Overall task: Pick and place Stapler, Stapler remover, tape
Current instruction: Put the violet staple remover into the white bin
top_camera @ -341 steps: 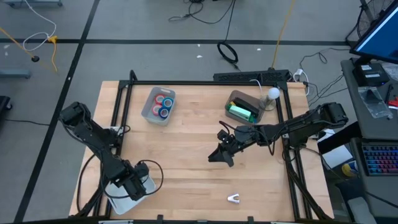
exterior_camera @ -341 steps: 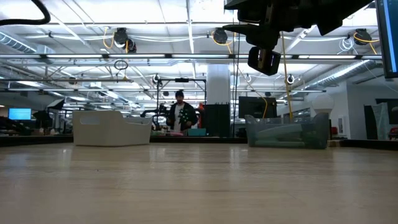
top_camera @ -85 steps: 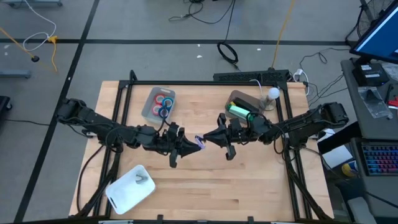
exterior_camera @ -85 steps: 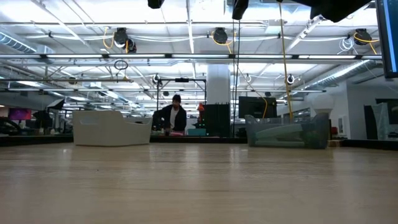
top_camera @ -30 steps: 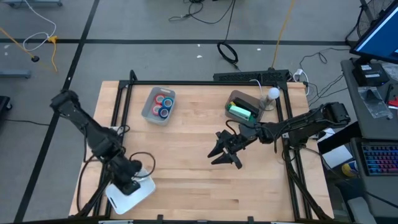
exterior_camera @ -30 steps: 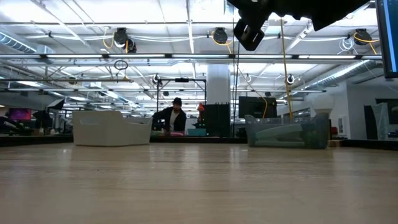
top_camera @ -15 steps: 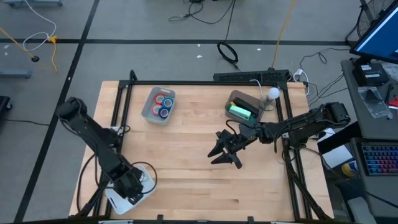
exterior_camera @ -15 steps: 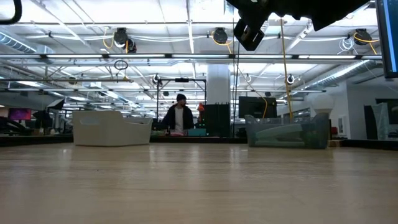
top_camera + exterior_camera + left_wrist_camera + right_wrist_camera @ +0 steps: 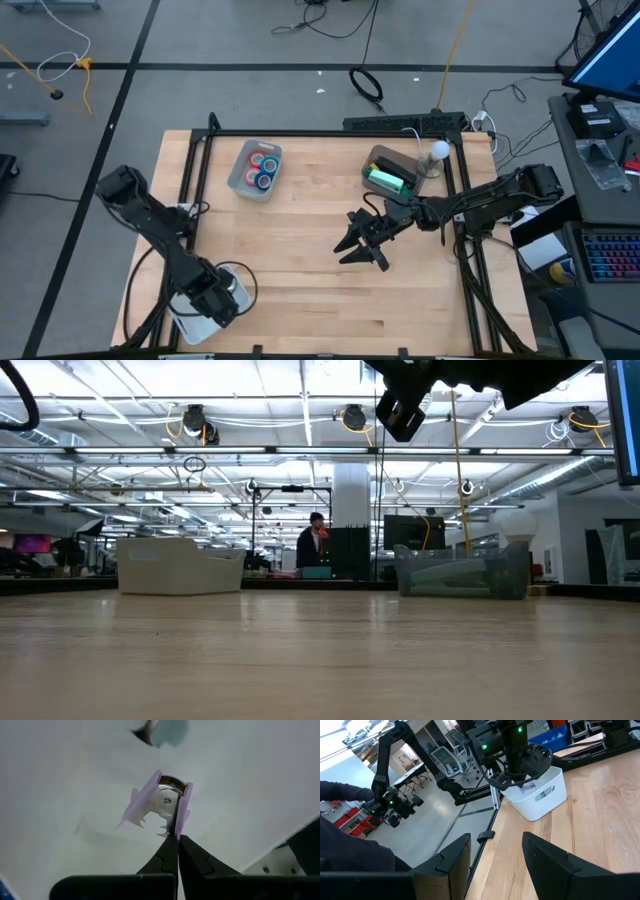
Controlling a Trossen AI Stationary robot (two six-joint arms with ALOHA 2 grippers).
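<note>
One claw (image 9: 177,842), stapler remover (image 9: 162,805) teeth claw-ward

Bare table (image 9: 300,290) lies between white bin (image 9: 200,318) and right claw (image 9: 360,250).

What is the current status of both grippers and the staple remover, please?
Left gripper shut on staple remover, over white bin. Right gripper open, waiting mid-table. Nothing in the way.

Wood, plastic and bright metal

The bench (image 9: 300,270) is pale wood with a smooth, faintly satin grain. The stapler remover (image 9: 165,807) pairs matt lilac plastic wings with shiny metal jaws. The white bin (image 9: 540,795) is smooth, matt plastic. The left pincer (image 9: 176,851) and right pincer (image 9: 492,855) look like matt black plastic.
</note>
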